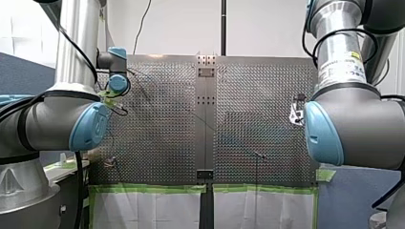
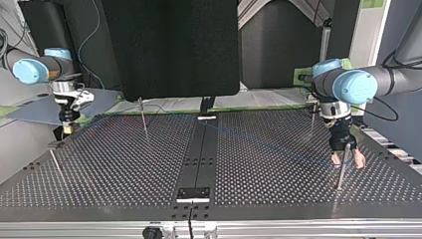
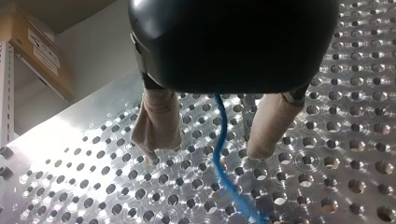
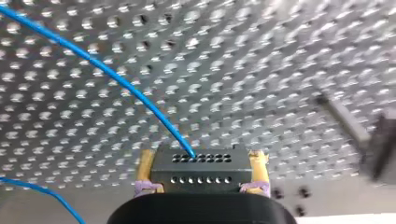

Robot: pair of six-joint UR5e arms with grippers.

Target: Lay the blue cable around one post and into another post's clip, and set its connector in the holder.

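In the right wrist view my right gripper (image 4: 201, 157) is shut, its yellow pads clamped on the dark connector block (image 4: 201, 173). The blue cable (image 4: 116, 79) leaves the block and runs away over the perforated plate. In the left wrist view my left gripper (image 3: 205, 154) is open, and the cable (image 3: 219, 140) passes loosely between its beige fingers (image 3: 159, 121). The top view shows my left gripper (image 2: 348, 159) low over the plate beside a thin post (image 2: 341, 172), at the view's right. My right gripper (image 2: 64, 124) is at the view's left.
More thin posts stand on the plate in the top view: one (image 2: 144, 119) at the back left, one (image 2: 55, 164) near my right gripper, one (image 2: 312, 119) at the back right. A dark centre strip (image 2: 199, 159) divides the plate. A post (image 4: 345, 123) stands beside my left gripper.
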